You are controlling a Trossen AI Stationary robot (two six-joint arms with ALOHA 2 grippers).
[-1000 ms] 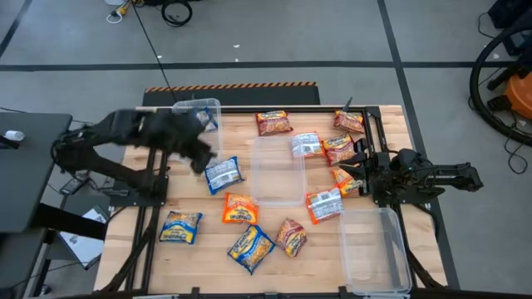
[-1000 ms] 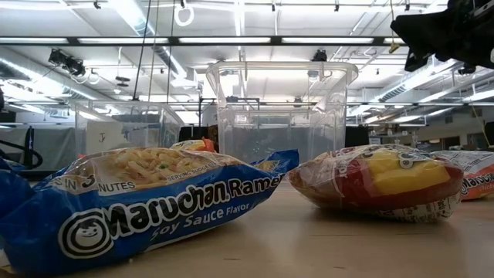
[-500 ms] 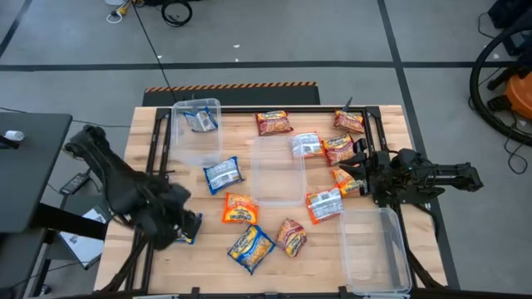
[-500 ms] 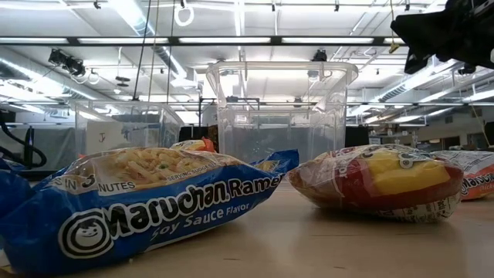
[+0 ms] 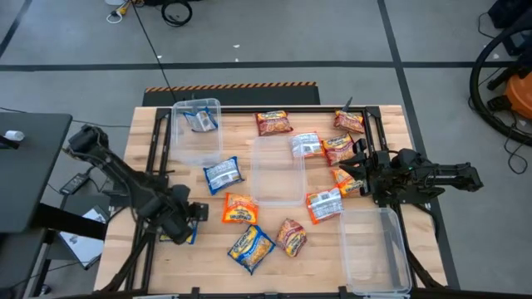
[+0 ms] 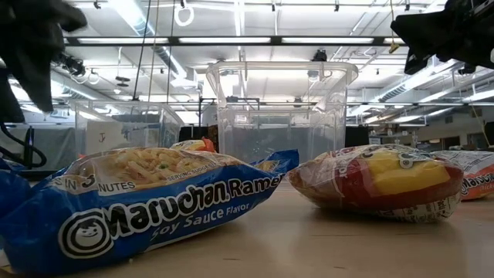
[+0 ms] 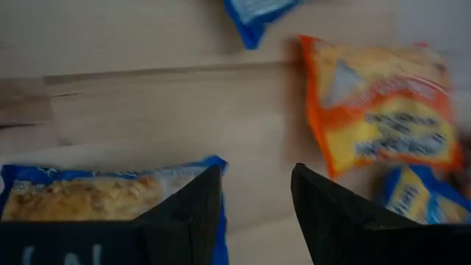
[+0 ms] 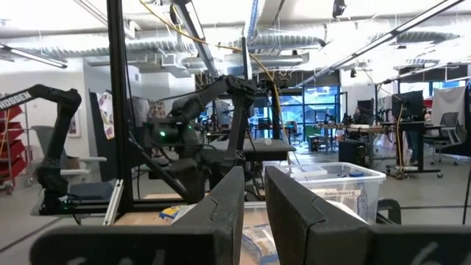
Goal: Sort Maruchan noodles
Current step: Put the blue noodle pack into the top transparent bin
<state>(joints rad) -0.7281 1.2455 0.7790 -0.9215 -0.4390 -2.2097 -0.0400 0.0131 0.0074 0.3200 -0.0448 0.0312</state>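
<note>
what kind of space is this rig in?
Likely a robotics lab or workshop: exposed ceiling ducts, another robot arm on a stand, rows of workbenches, and a taped concrete floor around the wooden table.

1. A blue Maruchan soy sauce packet (image 6: 147, 205) lies closest, on the wooden desk (image 6: 324, 239).
2. Just beside it lies a dark red-and-yellow packet (image 6: 382, 181), with another packet's edge (image 6: 475, 176) past that.
3. Behind them stands a tall clear bin (image 6: 282, 112), and a second clear bin (image 6: 127, 123) stands farther off.
4. Dark arm parts show at both upper corners, one blurred.
</note>
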